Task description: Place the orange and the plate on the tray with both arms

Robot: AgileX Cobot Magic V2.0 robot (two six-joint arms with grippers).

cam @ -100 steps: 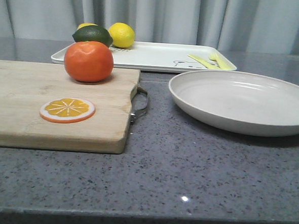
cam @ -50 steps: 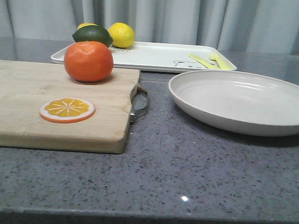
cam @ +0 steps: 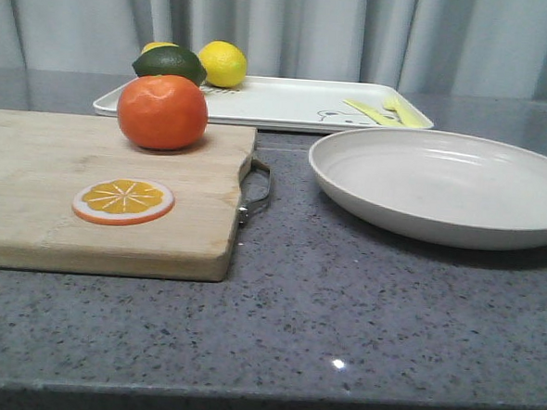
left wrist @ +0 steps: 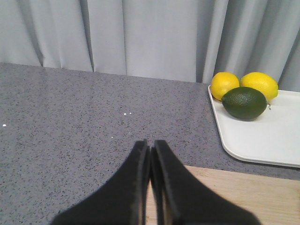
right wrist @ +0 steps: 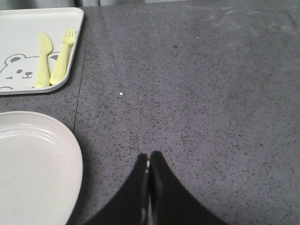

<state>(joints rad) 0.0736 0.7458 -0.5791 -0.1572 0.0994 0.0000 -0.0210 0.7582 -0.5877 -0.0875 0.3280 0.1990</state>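
Note:
The orange (cam: 162, 112) stands on the far part of a wooden cutting board (cam: 32, 200) at the left. The beige plate (cam: 446, 186) lies on the counter at the right; its edge shows in the right wrist view (right wrist: 33, 168). The cream-white tray (cam: 280, 101) with a bear drawing lies behind them and shows in both wrist views (left wrist: 267, 136) (right wrist: 28, 42). My left gripper (left wrist: 150, 144) is shut and empty, above the board's far-left edge. My right gripper (right wrist: 149, 155) is shut and empty, above bare counter right of the plate. Neither gripper shows in the front view.
An orange slice (cam: 123, 200) lies on the board. Two lemons (cam: 222, 63) and a dark green lime (cam: 170, 64) sit at the tray's left end. A yellow knife and fork (cam: 386, 111) lie at its right end. Grey curtains hang behind the table.

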